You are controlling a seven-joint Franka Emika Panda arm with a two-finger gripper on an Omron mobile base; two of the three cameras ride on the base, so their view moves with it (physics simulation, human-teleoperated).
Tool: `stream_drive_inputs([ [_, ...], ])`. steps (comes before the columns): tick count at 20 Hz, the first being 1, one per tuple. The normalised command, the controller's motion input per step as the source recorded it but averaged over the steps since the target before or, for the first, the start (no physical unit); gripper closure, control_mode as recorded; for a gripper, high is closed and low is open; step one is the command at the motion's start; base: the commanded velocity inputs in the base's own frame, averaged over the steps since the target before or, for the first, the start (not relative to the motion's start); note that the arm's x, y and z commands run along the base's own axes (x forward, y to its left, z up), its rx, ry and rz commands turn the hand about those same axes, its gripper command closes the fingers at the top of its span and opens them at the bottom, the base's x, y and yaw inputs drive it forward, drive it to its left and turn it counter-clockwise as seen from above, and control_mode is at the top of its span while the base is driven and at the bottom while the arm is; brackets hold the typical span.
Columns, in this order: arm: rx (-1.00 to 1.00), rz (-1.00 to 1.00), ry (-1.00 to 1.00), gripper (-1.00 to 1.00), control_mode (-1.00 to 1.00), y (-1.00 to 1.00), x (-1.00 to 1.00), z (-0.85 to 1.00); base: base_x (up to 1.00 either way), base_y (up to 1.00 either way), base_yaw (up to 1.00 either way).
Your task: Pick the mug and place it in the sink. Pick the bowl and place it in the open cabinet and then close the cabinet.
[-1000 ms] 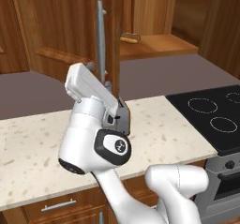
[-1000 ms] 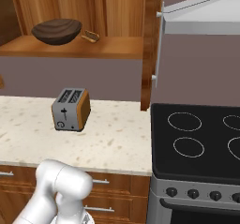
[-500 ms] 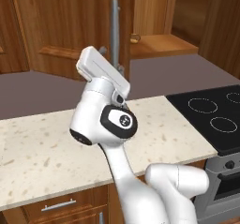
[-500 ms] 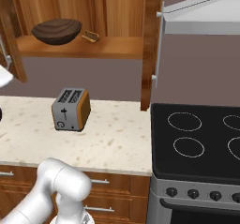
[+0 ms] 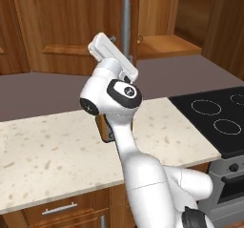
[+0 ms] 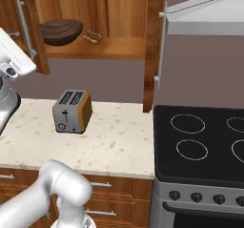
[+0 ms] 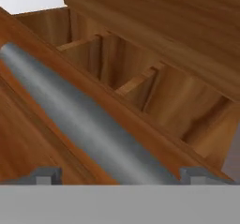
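White arm raised, hand tilted up at the medium-brown wooden wall cabinet (image 6: 97, 17) door. Two-finger gripper (image 7: 119, 174) spread wide, straddling long silver bar handle (image 7: 84, 120). Wide dark brown wood-grain bowl (image 6: 61, 31) resting on open cabinet shelf.

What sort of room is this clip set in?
A rendered home kitchen, judging by the black stovetop, the toaster on the speckled counter, and the wooden wall cabinet holding a bowl.

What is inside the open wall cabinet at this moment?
On the cabinet shelf sits the bowl, with a small looped object right beside it. The bowl's own inside is hidden by its rim, and the left door covers the shelf's far left end.
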Motion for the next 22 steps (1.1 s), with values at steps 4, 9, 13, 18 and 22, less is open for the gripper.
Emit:
stream_drive_inputs([
  [4, 0.1, -0.01, 0.3, -1.0, -1.0, -0.51, 0.74, 0.0, 0.0, 0.0, 0.0],
  [9, 0.16, 0.0, 0.37, -1.0, -1.0, -0.28, 0.87, 0.0, 0.0, 0.0, 0.0],
  [13, 0.16, 0.06, 0.37, -1.0, -1.0, -0.09, 0.92, -0.01, 0.0, 0.0, 0.0],
  [18, 0.22, 0.18, 0.21, -1.0, -1.0, -0.25, 0.63, -0.49, 0.0, 0.0, 0.0],
  [22, 0.21, 0.29, 0.02, -1.0, -1.0, -0.05, 0.47, -1.0, 0.0, 0.0, 0.0],
])
